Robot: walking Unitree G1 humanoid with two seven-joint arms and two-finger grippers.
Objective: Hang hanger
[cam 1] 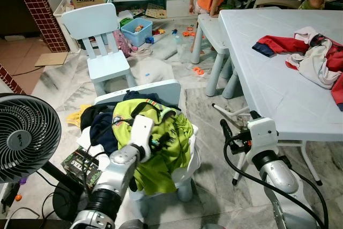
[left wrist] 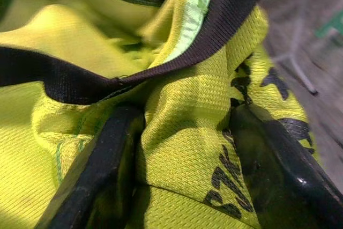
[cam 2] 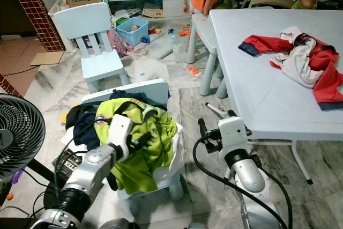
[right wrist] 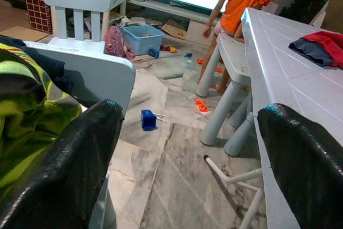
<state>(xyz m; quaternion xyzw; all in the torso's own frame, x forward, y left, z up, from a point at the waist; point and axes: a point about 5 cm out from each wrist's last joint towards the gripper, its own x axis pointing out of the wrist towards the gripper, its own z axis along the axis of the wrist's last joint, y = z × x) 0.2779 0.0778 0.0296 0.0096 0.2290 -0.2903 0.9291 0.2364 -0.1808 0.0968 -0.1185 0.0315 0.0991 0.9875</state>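
- Though the job is a hanger, I can't make one out from here; if it is anywhere near, my guess is that it sits inside the yellow-green shirt [cam 1: 172, 132], under the black-edged collar [left wrist: 134, 73] just ahead of the left jaws.
- That shirt is thin sports mesh: light, limp and a little slick. It will likely bunch and slide rather than lift as one piece.
- A hanger inside would be the only stiff part, so I'd take hold at the neck, by the hook or shoulder bar, not by loose cloth.
- The left gripper [cam 1: 161, 142] is pressed into the shirt. Its jaws are apart, and a raised fold of the mesh lies between the two black fingers [left wrist: 107, 154].
- Behind and beside those jaws lie dark clothes [cam 1: 104, 127], all heaped on a small white chair [cam 1: 161, 90].
- The right gripper [right wrist: 193, 113] hangs with jaws wide apart and nothing between them, the chair back on one side and the tabletop [cam 1: 268, 89] on the other.
- Red and white clothes [cam 1: 316, 57] lie on that tabletop, well beyond the right jaws.
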